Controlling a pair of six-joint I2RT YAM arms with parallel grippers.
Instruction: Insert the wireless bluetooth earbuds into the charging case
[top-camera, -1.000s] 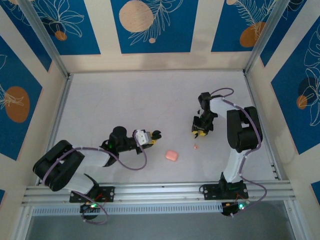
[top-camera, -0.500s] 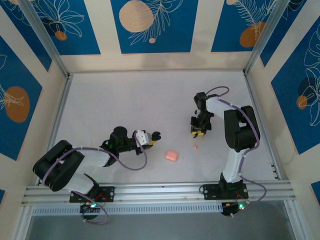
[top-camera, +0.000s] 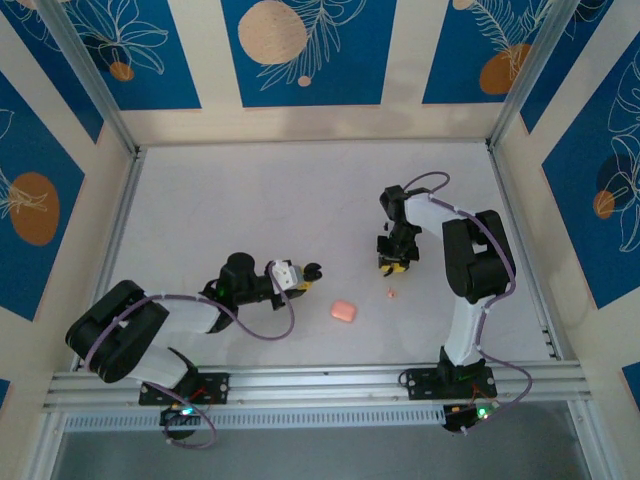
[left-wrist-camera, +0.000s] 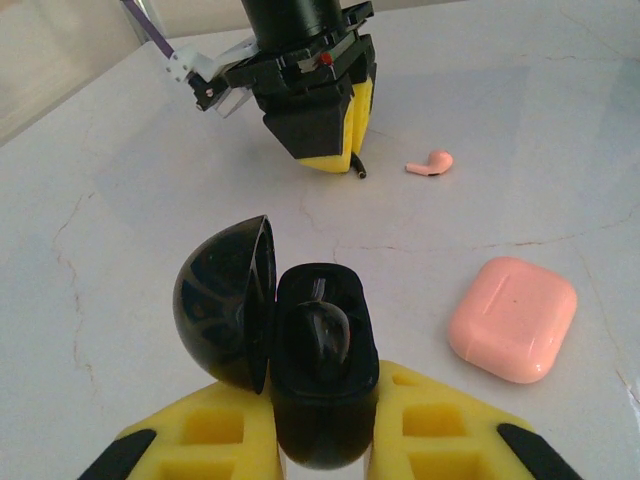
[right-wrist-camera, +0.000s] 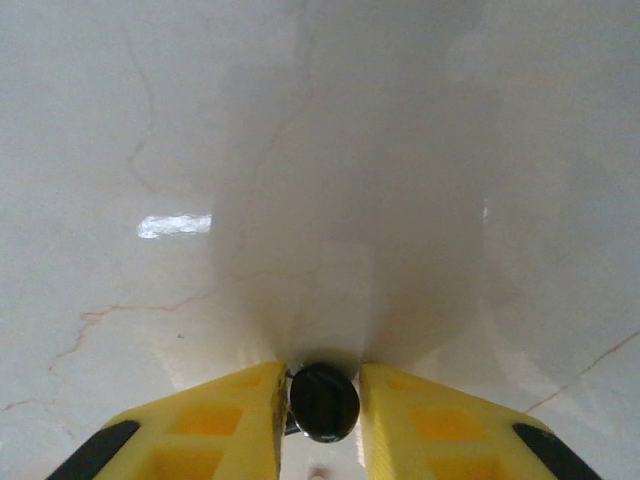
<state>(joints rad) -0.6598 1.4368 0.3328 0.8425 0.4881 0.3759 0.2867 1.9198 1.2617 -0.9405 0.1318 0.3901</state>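
Earbud (right-wrist-camera: 323, 402), tiny, black and glossy, sits pinched in the right gripper (right-wrist-camera: 322, 382), whose yellow pads close narrowly on it low over the pale marbled surface (left-wrist-camera: 120, 200), apparently ready for carrying across. The left gripper (left-wrist-camera: 320, 425) clamps the round black charging case (left-wrist-camera: 318, 385), lid swung open and cavity turned toward the other arm to receive it. A dark lump (left-wrist-camera: 325, 335) inside may be the second earbud. A pink rounded case (left-wrist-camera: 513, 317) and pink earbud (left-wrist-camera: 431, 163) lie aside, seemingly unrelated.
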